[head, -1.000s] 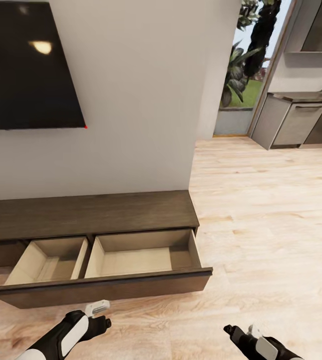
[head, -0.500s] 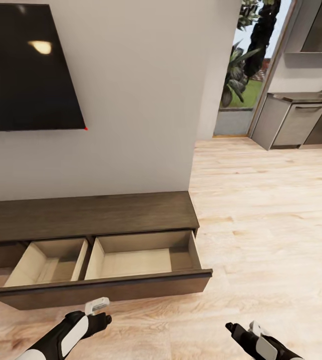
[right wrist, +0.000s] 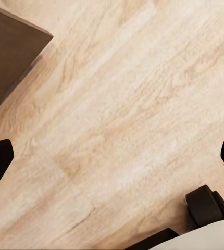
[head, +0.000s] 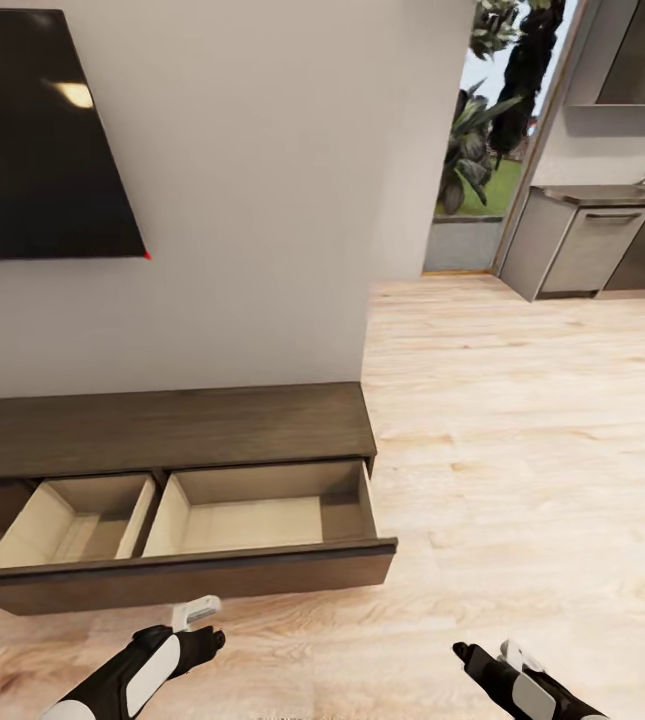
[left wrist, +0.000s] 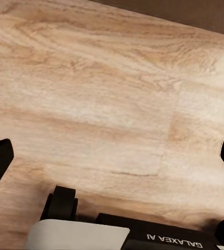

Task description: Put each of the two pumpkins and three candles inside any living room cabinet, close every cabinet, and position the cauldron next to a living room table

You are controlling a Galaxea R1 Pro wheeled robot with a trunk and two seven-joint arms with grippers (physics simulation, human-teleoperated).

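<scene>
Dark brown cabinet [head: 162, 430] runs along the wall straight ahead of me, long axis left-right across the head view, under the TV [head: 42, 140]. Its drawer [head: 262, 510] is pulled out: 2 pale wood bays side by side, both bare as far as I can see.

Left hand [head: 200, 618] hangs just in front of the drawer front, a bit left of the larger bay. Right hand [head: 477, 660] is well off to the right over bare floor [head: 522, 450], past the cabinet's end. So left arm is the nearer one to the open drawer.

Both wrist views look down at plank floor, with dark fingertips at the far edges of each frame. I read both hands as spread wide and holding nothing. The right wrist view also catches a dark brown cabinet corner [right wrist: 10, 47].

I see no pumpkins, candles or cauldron here, so I can't say where they lie from either hand. My read: nothing is stowed yet and the drawer is staged to receive; the next job is to go find items.

Room: grey wall, light wood floor, doorway [head: 492, 130] to the right with plants beyond, kitchen units [head: 592, 240] at far right.
</scene>
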